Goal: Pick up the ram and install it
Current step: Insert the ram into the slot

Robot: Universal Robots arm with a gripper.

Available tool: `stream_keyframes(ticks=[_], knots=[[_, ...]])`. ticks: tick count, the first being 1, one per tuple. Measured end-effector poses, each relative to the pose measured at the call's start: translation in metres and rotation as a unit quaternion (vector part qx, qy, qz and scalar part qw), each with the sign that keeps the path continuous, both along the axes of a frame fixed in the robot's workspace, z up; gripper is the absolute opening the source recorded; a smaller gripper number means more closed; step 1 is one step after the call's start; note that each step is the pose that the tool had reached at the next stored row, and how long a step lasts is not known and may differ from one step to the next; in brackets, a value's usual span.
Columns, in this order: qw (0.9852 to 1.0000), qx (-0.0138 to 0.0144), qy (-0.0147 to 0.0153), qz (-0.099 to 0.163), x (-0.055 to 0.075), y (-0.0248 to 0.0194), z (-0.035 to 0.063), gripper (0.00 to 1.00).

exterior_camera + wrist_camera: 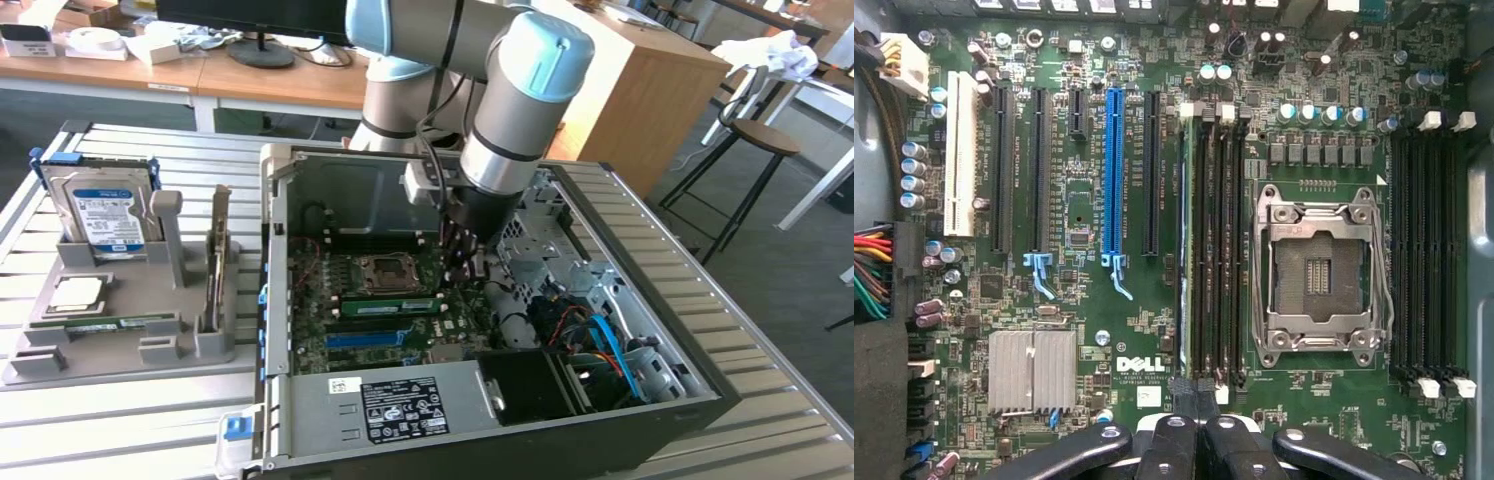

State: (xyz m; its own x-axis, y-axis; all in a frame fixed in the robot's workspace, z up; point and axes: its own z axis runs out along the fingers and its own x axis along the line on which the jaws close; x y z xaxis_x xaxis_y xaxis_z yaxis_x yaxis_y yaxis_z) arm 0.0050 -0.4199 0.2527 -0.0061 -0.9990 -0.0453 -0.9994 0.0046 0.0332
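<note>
The ram (387,304) is a long green stick standing on edge in a memory slot of the motherboard inside the open computer case. The wrist view looks down on it as a thin pale line (1185,250) in the outermost of the black slots beside the processor socket (1319,270). My gripper (461,270) reaches down into the case at the ram's end towards the exterior view's right. Its black fingers are shut, tips together (1199,392), just over the end of those slots. Whether they touch the ram I cannot tell.
The case (400,405) lies open on a slatted metal table. On the exterior view's left, a grey tray (120,350) holds a blue-labelled hard drive (107,215), a square silver chip (76,293), a flat green stick (104,323) and an upright card (218,265). Cables (601,330) fill the case's right side.
</note>
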Motion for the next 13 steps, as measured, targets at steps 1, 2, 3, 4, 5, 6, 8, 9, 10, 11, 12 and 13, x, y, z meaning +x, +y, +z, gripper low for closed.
stream_keyframes(ticks=[1, 2, 3, 4, 5, 6, 8, 9, 10, 11, 12, 13], knots=[[1.0, 0.0, 0.0, 0.0, 0.0, 0.0, -0.0009, 0.1], [1.0, 0.0, 0.0, 0.0, 0.0, 0.0, -0.0017, 0.1], [1.0, 0.0, 0.0, 0.0, 0.0, 0.0, -0.0027, 0.1], [1.0, 0.0, 0.0, 0.0, 0.0, 0.0, -0.0034, 0.1], [1.0, 0.0, 0.0, 0.0, 0.0, 0.0, -0.0036, 0.1], [1.0, 0.0, 0.0, 0.0, 0.0, 0.0, -0.0036, 0.1], [1.0, -0.0001, 0.0, 0.0, 0.0, 0.0, -0.0037, 0.1], [1.0, 0.0001, 0.0, 0.0, 0.0, 0.0, -0.0042, 0.1], [1.0, 0.0001, 0.0, 0.0, 0.0, 0.0, -0.0051, 0.1], [1.0, 0.0001, 0.0, 0.0, 0.0, 0.0, -0.006, 0.1], [1.0, 0.0, 0.0, 0.0, 0.0, 0.0, -0.007, 0.1], [1.0, 0.0001, 0.0, 0.0, 0.0, 0.0, -0.008, 0.1]])
